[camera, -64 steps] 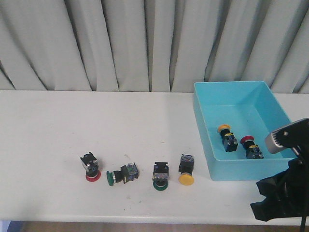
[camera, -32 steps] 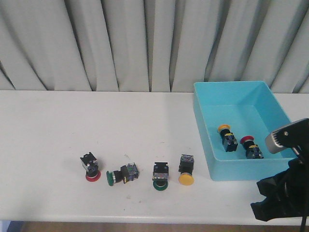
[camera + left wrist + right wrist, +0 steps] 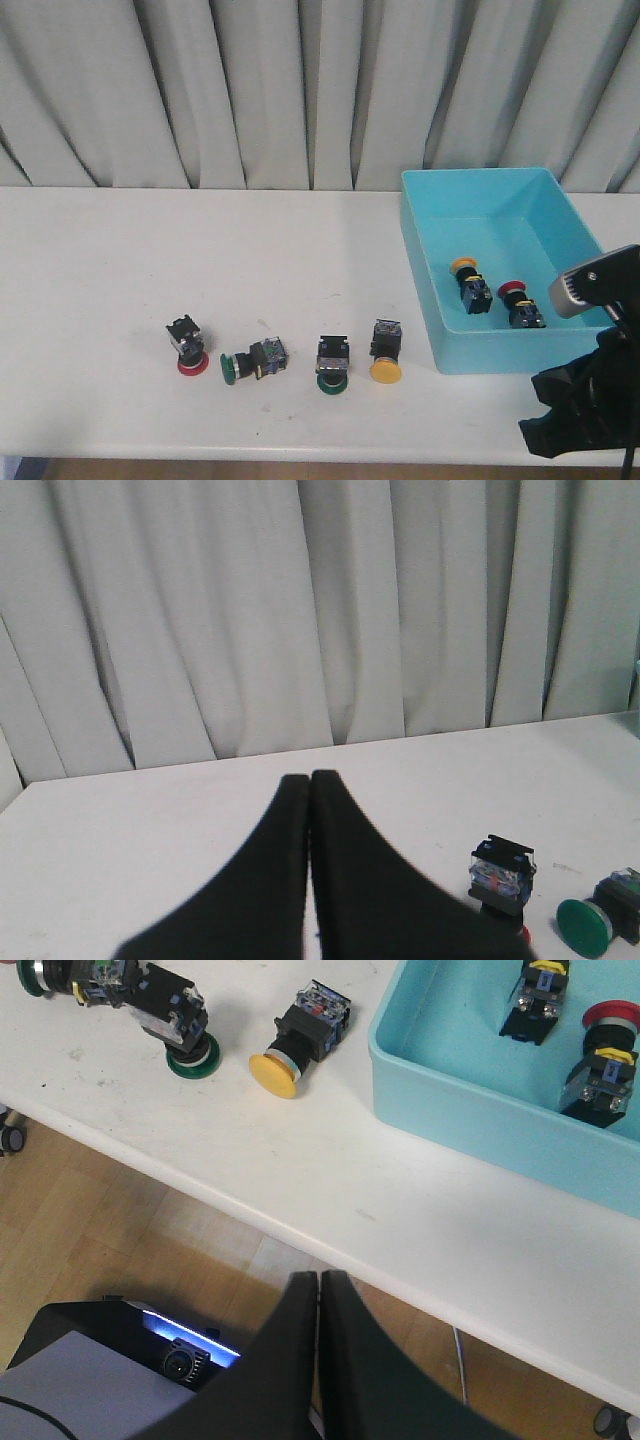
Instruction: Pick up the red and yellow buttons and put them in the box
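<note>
Nothing has moved since the earlier frames: the switches lie where they lay and my right arm hangs in the same spot at the table's near right edge.

Nearest me, my right gripper (image 3: 318, 1285) is clenched on nothing, fingers pressed together off the table's front edge, above the floor. My left gripper (image 3: 309, 785) is likewise pinched closed and empty, high over the table near the left end of the row.

Next comes the row on the table (image 3: 100, 300): a red button (image 3: 188, 346) at the left, two green switches (image 3: 252, 360) (image 3: 332, 363) that I leave alone, then a yellow button (image 3: 385, 352) just beside the box's near left corner.

Farther right, the box (image 3: 430, 300) already holds a yellow button (image 3: 470, 283) and a red button (image 3: 521, 303), lying side by side on its floor.

So I judge the job half done: two in, two left, the yellow one nearer my right gripper.

From the front, my left arm is out of view and my right shows only as a dark bulk cut by the frame, its fingers in view. The left wrist view clips the red button's cap behind my fingers.
</note>
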You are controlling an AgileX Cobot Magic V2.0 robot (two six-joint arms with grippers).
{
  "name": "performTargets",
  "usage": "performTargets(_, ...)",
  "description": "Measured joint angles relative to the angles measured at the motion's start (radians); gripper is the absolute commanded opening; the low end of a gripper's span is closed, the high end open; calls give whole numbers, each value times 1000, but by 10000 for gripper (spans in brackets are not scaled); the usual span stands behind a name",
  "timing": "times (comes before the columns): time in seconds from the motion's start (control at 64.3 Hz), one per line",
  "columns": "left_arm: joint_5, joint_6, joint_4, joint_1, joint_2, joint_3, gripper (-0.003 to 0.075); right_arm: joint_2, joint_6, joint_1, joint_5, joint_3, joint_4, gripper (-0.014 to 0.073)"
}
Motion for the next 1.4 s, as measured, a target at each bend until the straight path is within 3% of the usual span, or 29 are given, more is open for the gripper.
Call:
performTargets(0.762,0,0,2,0,0,0,-7,-14,-20,-4,-22,8,-27,-5)
performTargets(1.104,0,0,2,5,0,0,-7,-563,-52,-316,-544,362,-66,-4)
performTargets(1.4,0,0,2,5,0,0,-7,-835,8,-343,-666,612,-35,-4)
